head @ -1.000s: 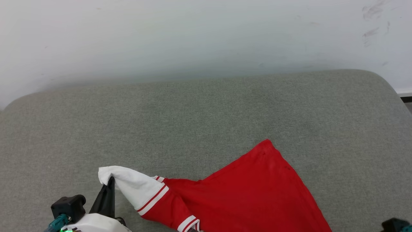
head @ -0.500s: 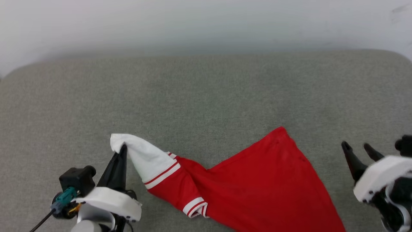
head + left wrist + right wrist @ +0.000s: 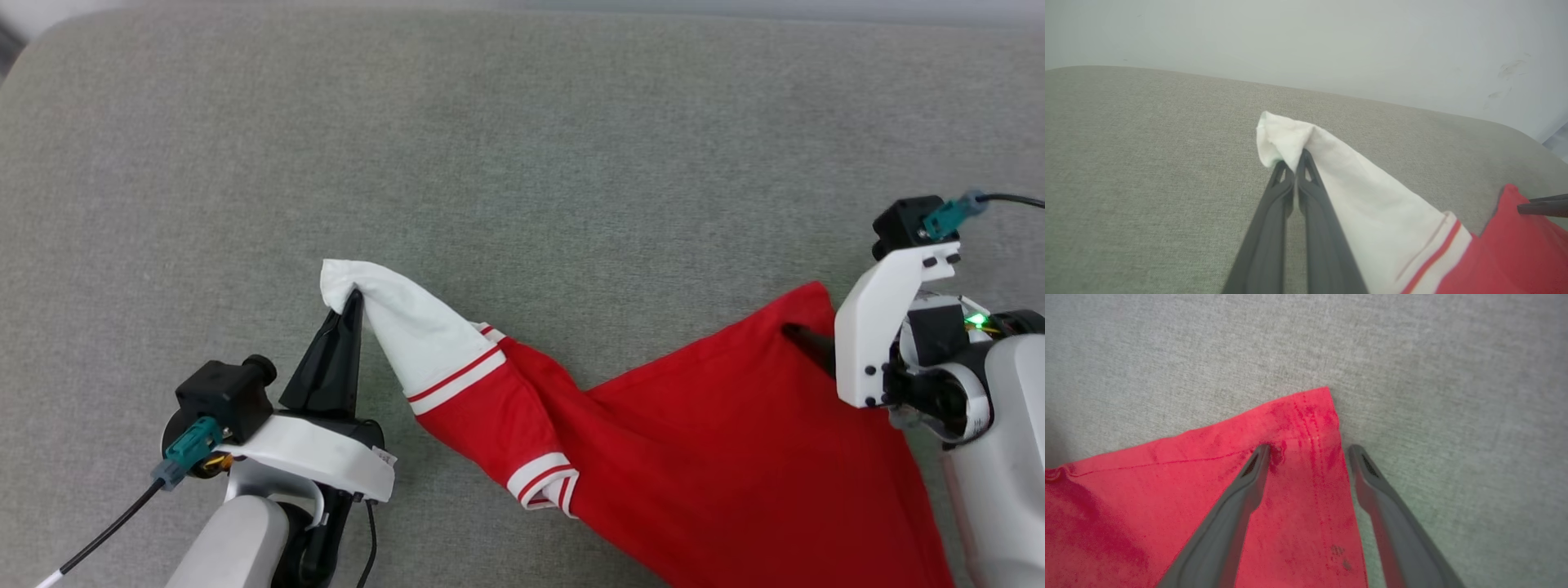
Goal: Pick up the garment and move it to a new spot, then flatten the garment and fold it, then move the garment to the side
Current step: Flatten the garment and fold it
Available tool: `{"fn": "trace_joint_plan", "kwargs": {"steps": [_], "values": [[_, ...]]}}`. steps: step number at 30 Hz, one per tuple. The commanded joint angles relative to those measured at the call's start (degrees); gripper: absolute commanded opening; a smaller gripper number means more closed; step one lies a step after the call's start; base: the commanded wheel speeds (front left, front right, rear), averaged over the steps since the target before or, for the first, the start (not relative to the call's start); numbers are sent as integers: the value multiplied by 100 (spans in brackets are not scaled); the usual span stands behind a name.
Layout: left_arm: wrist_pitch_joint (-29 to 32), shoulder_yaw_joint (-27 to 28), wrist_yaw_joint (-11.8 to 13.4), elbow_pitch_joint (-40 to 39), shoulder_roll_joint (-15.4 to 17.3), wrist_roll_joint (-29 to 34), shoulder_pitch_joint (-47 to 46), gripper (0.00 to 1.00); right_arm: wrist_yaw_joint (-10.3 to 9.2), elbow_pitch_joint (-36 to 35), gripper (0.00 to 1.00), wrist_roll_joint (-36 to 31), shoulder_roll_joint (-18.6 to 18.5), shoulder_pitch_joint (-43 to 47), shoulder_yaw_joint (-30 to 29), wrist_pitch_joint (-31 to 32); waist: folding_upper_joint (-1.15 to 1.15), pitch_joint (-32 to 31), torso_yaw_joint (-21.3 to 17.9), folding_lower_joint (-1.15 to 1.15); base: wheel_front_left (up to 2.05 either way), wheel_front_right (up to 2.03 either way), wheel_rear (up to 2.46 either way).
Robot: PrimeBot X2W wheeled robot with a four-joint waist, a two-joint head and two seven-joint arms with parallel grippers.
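Left gripper (image 3: 353, 296) clamps the shirt (image 3: 694, 474) by one sleeve; right gripper (image 3: 1310, 448), spread, straddles its hem corner and could pinch it.

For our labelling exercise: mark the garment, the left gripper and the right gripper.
garment (image 3: 718, 457), head view, red body panel.
left gripper (image 3: 1293, 163), left wrist view, shut fingertips on white sleeve.
right gripper (image 3: 1311, 451), right wrist view, midway between open fingertips, over red corner.
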Motion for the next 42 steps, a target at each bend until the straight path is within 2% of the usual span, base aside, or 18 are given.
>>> {"fn": "trace_joint_plan", "kwargs": {"steps": [1,5,6,7,8,13,18,21,26,31,34,42], "values": [[-35,-4,-28,38,-15,28,-102,0,-4,150,100,36,-27,-137,99,103,0,138,134,-1,0,0,0],[-78,-49,-57,117,-69,29,-172,0,-3,744,100,53,23,-149,372,454,0,177,183,-1,0,0,0],[-82,-61,-68,140,-81,24,-179,0,-4,883,45,41,30,-130,431,550,0,179,196,-1,0,0,0],[-98,-64,-90,169,-84,10,-184,0,-3,976,18,62,49,-113,484,615,0,175,206,-1,0,0,0],[-110,-64,-98,202,-88,-2,-190,0,-3,1050,0,106,72,-103,543,662,0,162,213,-1,0,0,0],[-136,-84,-101,286,-108,-31,-139,0,-3,1127,0,250,-51,-245,657,520,0,-15,212,-1,0,0,0],[-136,-51,-126,333,-54,-68,-102,0,-3,952,0,347,-188,-405,700,124,0,-291,171,-1,0,0,0],[-66,11,-176,302,79,-114,-252,0,-3,751,0,389,-310,-537,619,-444,0,-649,104,-1,0,0,0],[197,137,-306,322,288,-256,-609,0,-4,669,0,295,-314,-693,353,-1075,0,-1131,-40,-1,0,0,0],[489,266,-405,441,534,-269,-1310,0,-4,720,0,106,-216,-988,28,-1474,0,-1445,-210,-1,0,0,0],[716,196,-437,544,556,-203,-1802,0,-4,757,0,-27,-208,-1237,-153,-1608,0,-1511,-264,-1,0,0,0],[1144,209,-545,1388,402,-272,-3508,0,-4,818,0,-488,-147,-2251,-558,-1951,0,-1017,-362,-1,0,0,0]]}}
